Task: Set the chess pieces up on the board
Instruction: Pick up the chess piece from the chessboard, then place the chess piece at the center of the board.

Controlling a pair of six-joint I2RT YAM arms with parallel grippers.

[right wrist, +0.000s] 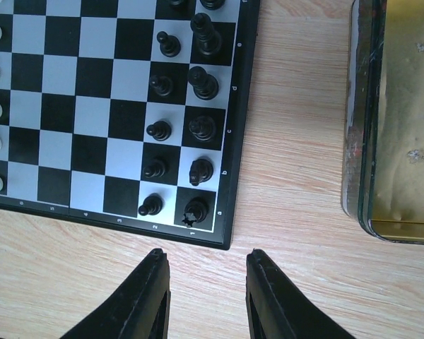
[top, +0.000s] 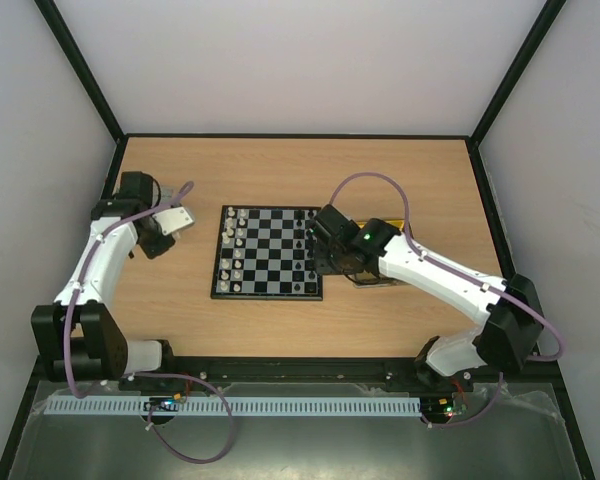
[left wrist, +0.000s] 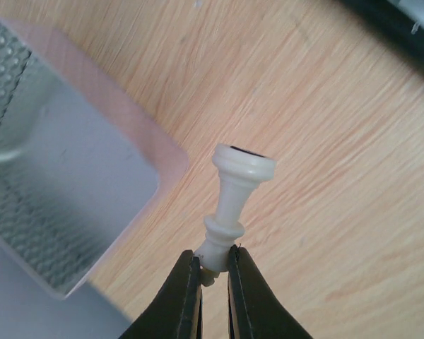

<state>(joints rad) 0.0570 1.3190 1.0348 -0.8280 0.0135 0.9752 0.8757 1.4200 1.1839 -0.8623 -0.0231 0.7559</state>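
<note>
Fingers of the left gripper pinched a white chess piece by its narrow tip, beside the metal tray. Light, rigid and slick, it would likely pivot; a collar grip appeared safer. Right gripper stood spread near the board.

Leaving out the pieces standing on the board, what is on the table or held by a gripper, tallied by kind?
Black-and-white checkered chessboard: 1
Shallow trays: 2, one silver metal tray and one yellow-tinted tray
White chess piece, held in the left gripper: 1
Total: 4
</note>
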